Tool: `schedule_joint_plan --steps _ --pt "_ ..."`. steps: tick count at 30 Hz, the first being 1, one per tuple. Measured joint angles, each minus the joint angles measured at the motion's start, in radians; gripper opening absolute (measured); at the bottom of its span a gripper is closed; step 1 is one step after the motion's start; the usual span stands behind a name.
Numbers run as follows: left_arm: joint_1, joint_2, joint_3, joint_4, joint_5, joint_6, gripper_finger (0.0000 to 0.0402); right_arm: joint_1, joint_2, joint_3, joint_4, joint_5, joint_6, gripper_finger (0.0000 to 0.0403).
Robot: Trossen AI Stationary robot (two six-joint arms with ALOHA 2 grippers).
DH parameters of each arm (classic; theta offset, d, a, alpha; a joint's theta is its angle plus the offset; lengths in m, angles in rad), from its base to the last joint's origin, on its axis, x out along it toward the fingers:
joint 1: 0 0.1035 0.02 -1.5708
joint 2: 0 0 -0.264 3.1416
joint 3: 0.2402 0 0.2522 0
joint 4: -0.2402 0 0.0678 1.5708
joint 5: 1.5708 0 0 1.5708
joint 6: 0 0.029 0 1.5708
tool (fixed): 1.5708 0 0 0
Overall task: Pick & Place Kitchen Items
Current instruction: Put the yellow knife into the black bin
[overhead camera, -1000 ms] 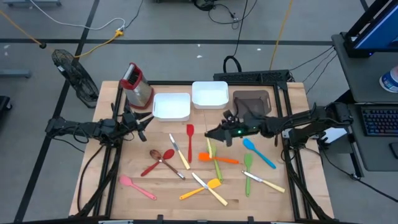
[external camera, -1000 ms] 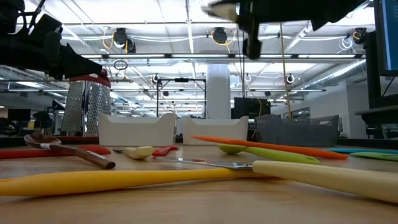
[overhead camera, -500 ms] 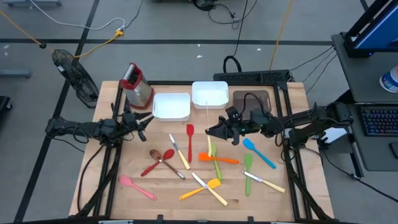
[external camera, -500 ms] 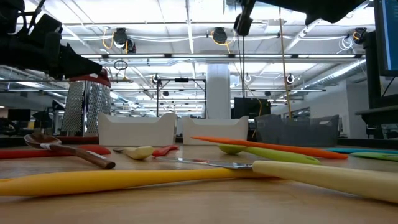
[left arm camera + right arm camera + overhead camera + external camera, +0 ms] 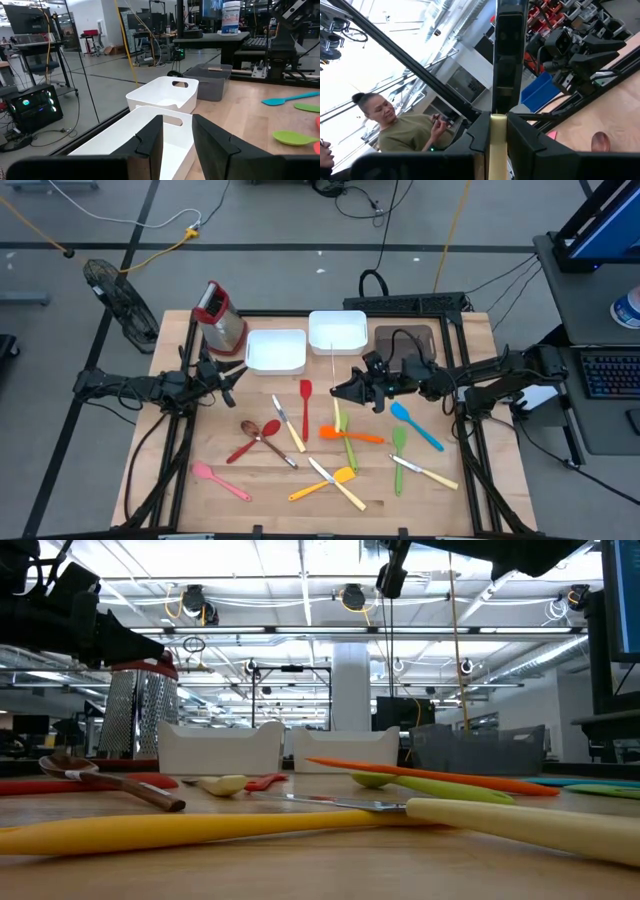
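My right gripper [image 5: 347, 390] hangs above the table's middle, shut on a pale-handled steel knife [image 5: 333, 366] whose blade points toward the far white tray [image 5: 337, 332]. In the low view the gripper [image 5: 390, 575] shows at the top. Several kitchen items lie flat on the wood: a red spatula [image 5: 305, 402], a red and a brown spoon [image 5: 256, 434], a pink spatula [image 5: 220, 480], a yellow spatula [image 5: 322, 484], an orange spatula [image 5: 350, 434], a green spoon [image 5: 399, 448], a blue spoon [image 5: 415, 424] and other knives [image 5: 290, 426]. My left gripper [image 5: 238, 377] waits open at the left. My right gripper pinches the knife's pale handle [image 5: 497, 125] between its two fingers. The knife lies along the fingers, and its steel blade [image 5: 507, 50] runs straight on past the fingertips. The knife is lifted clear of the table, slanting upward.
A nearer white tray [image 5: 275, 350] stands in front of my left gripper [image 5: 177, 135]. A dark tray [image 5: 405, 343] sits at the far right and a red-topped metal grater [image 5: 222, 315] at the far left. A person shows beyond the table in the right wrist view.
My right gripper has tipped its fingers upward and risen slightly, still shut on the knife. The knife has swung up with it, and its blade now points toward the far white tray. For the last half second it has kept still.
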Motion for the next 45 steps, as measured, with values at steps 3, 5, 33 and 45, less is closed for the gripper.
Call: schedule_joint_plan --steps 3,5,33,45 --pt "0.0 0.0 0.0 0.0 0.0 0.0 0.0106 0.0 0.0 0.0 -0.001 0.0 0.008 0.0033" --pt "0.0 0.0 0.0 0.0 0.0 0.0 0.0106 0.0 0.0 0.0 -0.001 0.0 0.008 0.0033" --pt "0.0 0.0 0.0 0.0 0.0 0.0 0.0106 -0.115 0.0 0.0 -0.581 -0.054 0.435 0.0032" --pt "0.0 0.0 0.0 0.0 0.0 -0.005 0.0106 -0.293 -0.137 0.001 -0.766 -0.18 0.461 0.0032"
